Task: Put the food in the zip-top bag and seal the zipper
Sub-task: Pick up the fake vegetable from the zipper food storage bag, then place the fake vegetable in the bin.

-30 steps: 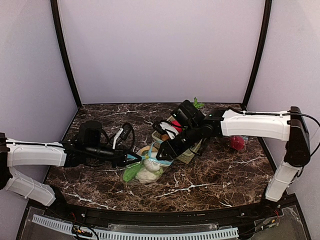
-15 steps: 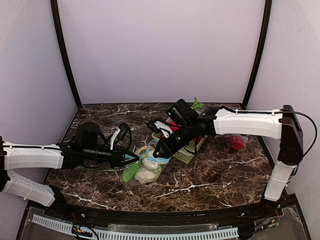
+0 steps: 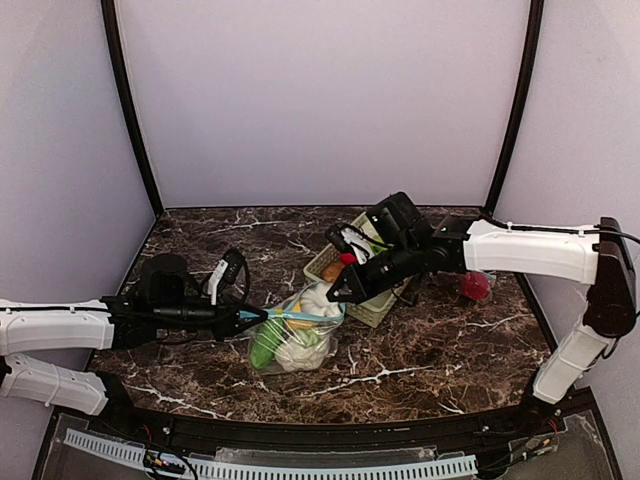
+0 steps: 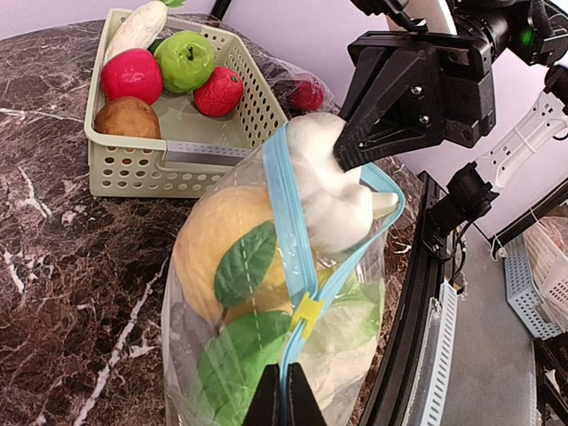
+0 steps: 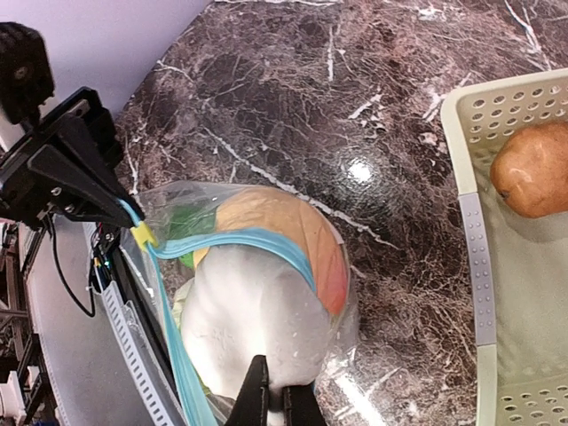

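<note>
Snapping shut in the last second, right gripper (image 3: 335, 294) now grips the white bulb at the zip-top bag's mouth; left gripper (image 3: 243, 320) clamped tight on the near end by the yellow slider (image 4: 306, 311). The bulb pokes above the zipper, so I judge moving it is next. Both arms reach low over the surface (image 3: 430, 350); more food (image 4: 133, 75) waits in the basket (image 4: 177, 158)

I count one zip-top bag (image 4: 282, 209) showing four pieces: white bulb, pale cauliflower-like piece, yellow-orange fruit (image 4: 209, 240), green piece (image 4: 235, 373). One basket (image 4: 133, 169) holding five: white radish (image 4: 138, 27), green apple (image 4: 185, 60), red fruit (image 4: 131, 75), smaller red fruit (image 4: 218, 91), brown potato (image 4: 127, 117). One red piece (image 3: 476, 286) in another clear bag by the surface's (image 3: 420, 360) right edge.
</note>
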